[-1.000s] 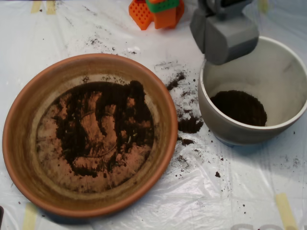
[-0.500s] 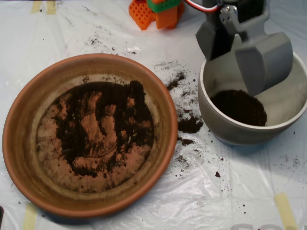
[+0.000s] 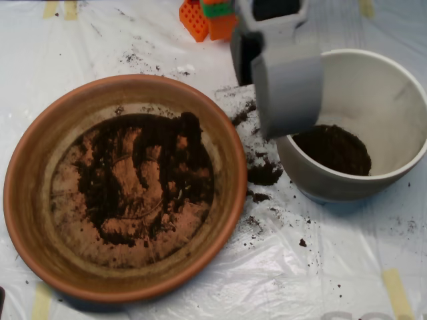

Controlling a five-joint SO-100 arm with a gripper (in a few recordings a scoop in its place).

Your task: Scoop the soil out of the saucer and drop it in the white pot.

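Soil (image 3: 143, 183): dark, crumbly, spread in a thin, patchy layer over the floor of the saucer (image 3: 40, 153), with bare orange clay showing through in streaks at the middle and round the edges. A second lot of soil lies as a low heap in the bottom of the pot (image 3: 390, 87), toward its lower left side. Loose crumbs and small clumps are scattered on the table (image 3: 320, 267) between the two vessels, the biggest clump just beside the pot's left wall.

Saucer: large, round, terracotta, thick-rimmed, at the left of the overhead view, filling most of that half.

Pot: off-white, deep, smooth-rimmed, at the right, close to the saucer but apart from it, part of it cut off by the picture's right edge.

Scoop (image 3: 288, 127): grey, hanging from the top of the view over the pot's left rim, its lower end overlapping the rim and the strip of spilled soil beside it. Its shells face the camera as one grey block; the fingers' state, wide or narrow, cannot be told from above, nor can any load inside.

Table: covered in wrinkled clear plastic sheet, with strips of pale tape near the edges.

Block (image 3: 208, 19): orange and green plastic piece at the top, left of the scoop.
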